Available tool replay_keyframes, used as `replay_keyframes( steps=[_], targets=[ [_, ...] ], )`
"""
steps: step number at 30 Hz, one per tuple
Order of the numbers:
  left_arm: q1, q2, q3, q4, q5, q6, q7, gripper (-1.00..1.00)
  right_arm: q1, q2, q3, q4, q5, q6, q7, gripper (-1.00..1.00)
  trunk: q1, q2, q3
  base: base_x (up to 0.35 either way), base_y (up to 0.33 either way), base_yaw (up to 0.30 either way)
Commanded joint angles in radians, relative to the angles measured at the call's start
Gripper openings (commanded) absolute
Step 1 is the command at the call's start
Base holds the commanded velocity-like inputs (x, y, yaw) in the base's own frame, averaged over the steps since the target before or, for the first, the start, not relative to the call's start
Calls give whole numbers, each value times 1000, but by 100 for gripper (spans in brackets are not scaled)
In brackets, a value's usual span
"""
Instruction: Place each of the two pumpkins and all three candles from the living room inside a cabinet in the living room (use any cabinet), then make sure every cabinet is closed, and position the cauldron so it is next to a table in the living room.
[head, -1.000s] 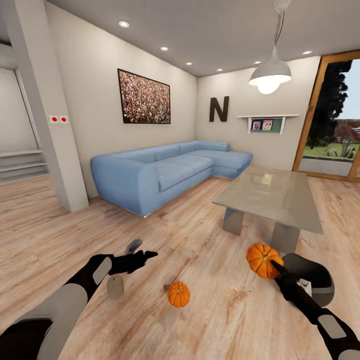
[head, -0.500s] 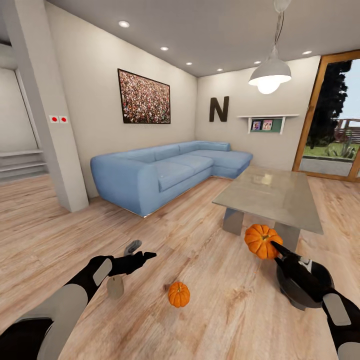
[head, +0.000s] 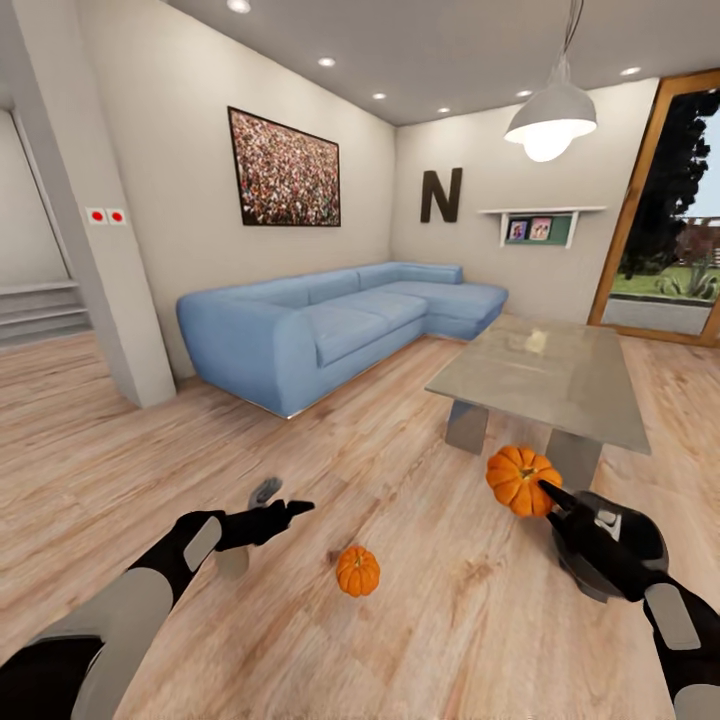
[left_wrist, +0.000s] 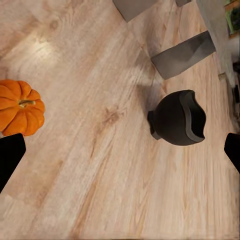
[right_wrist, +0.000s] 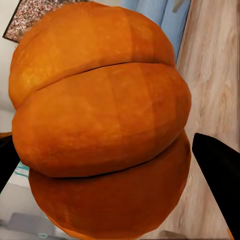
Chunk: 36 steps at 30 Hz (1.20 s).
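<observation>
Status: early; nothing stowed as far as the pictures showed.

- Pumpkin, first (head: 520, 480): held off the floor by the right gripper (head: 548, 492), whose dark fingers (right_wrist: 220, 170) pressed against its sides; it hung in front of the near edge of the table (head: 545, 375).
- Pumpkin, second (head: 357, 570): lay on the wooden floor (head: 420, 640), loose, between the two arms.
- Candle (head: 233, 560): partly hidden below the left arm, standing on the floor.
- Left gripper (head: 290, 511): empty, fingers spread wide, hovering above the floor.
- Cauldron (left_wrist: 180, 117): on the floor, close by the table legs, behind the right arm.
- Sofa (head: 330, 330): against the far wall.

Outstanding, by judgement: both pumpkins and the candles to go into a cabinet, cabinets to be checked shut, cauldron's place by the table to be confirmed.
</observation>
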<state>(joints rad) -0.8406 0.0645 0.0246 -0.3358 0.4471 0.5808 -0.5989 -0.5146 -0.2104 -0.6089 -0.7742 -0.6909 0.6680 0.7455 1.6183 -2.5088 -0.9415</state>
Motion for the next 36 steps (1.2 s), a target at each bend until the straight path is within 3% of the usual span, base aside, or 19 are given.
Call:
replay_keyframes(
  steps=[1, 10, 19, 36],
  targets=[
    [-1, 0, 2, 0, 2, 7, -13, 100, -1, 0, -2, 0, -6, 8, 2, -100, 0, -1, -5, 0, 0, 0],
    [-1, 2, 1, -3, 1, 13, -118, 100, -1, 1, 1, 0, -3, 8, -4, -100, 4, -3, -40, 0, 0, 0],
    [-2, 10, 3, -4, 4, 17, -203, 100, -1, 3, 6, 1, -8, 8, -70, -100, 8, -5, -75, 0, 0, 0],
    [-2, 33, 4, -2, 45, 13, -248, 100, -1, 4, 8, 1, -11, 11, -82, -100, 16, -9, -140, 0, 0, 0]
  ],
)
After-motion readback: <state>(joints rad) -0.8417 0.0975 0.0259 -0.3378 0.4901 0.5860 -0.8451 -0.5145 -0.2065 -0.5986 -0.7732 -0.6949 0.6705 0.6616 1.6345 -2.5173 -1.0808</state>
